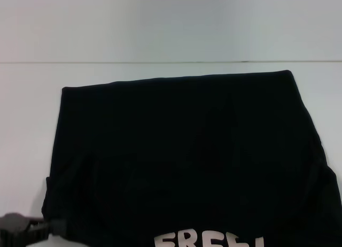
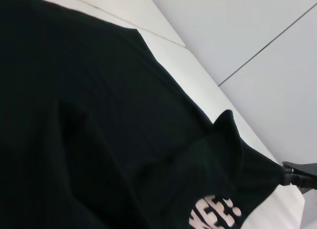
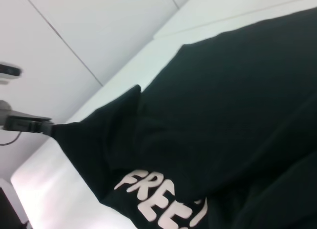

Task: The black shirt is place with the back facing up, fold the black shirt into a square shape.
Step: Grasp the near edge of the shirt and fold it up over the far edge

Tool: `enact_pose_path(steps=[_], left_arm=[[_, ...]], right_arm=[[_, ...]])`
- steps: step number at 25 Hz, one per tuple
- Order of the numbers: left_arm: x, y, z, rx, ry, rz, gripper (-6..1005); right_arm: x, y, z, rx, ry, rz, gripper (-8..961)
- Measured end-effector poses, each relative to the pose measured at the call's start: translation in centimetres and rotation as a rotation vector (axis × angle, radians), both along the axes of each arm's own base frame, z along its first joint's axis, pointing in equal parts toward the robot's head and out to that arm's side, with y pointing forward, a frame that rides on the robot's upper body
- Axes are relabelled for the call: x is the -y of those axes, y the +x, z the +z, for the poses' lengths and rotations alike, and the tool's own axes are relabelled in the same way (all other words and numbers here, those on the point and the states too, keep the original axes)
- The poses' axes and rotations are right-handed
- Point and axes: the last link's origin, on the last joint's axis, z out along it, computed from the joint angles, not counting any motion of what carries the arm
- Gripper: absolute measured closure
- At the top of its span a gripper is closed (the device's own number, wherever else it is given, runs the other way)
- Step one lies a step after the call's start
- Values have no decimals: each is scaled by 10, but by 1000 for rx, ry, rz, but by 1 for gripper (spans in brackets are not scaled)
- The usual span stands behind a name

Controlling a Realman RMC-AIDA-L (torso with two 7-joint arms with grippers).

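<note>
White table point(image 1: 32, 124) under everything, pale wall beyond. Black shirt point(image 1: 187, 151) spread across table, far edge straight, "FREE!" lettering point(image 1: 208, 240) showing at near edge. Left gripper point(image 1: 47, 229) low at near-left corner, pinched shut on shirt, cloth pulled taut. Right gripper shut on shirt.

A plain white, smooth-topped desk point(image 1: 32, 108) carries a single large black soft cloth shirt point(image 1: 187, 151), lying flat across its middle and running off toward six o'clock. Its straight folded edge faces twelve o'clock. White "FREE" lettering point(image 1: 208, 240) shows at the six o'clock edge. Bare desk surface borders the cloth at nine, twelve and three o'clock.
</note>
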Motion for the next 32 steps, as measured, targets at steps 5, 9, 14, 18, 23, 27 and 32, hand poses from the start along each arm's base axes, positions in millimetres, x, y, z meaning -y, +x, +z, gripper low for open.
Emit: enact_pose_path(steps=[5, 9, 14, 18, 23, 27, 32], left_arm=[[-37, 13, 16, 0, 64, -5, 1001], [-81, 28, 27, -24, 121, 4, 1001], [-137, 37, 32, -104, 233, 86, 1001], [-169, 35, 25, -174, 337, 149, 1001], [-197, 33, 11, -244, 430, 218, 1001], [-211, 33, 2, -306, 486, 251, 1001], [-221, 36, -5, -364, 523, 254, 1001]], right_arm=[[-15, -7, 9, -11, 46, 9, 902], [-46, -17, 22, -9, 118, 26, 902], [-98, -32, 31, 32, 227, 44, 902], [-139, -43, 27, 75, 287, -4, 902], [-196, -61, 10, 145, 360, -77, 902], [-217, -68, -4, 204, 372, -108, 902], [-242, -80, -22, 293, 412, -157, 902]])
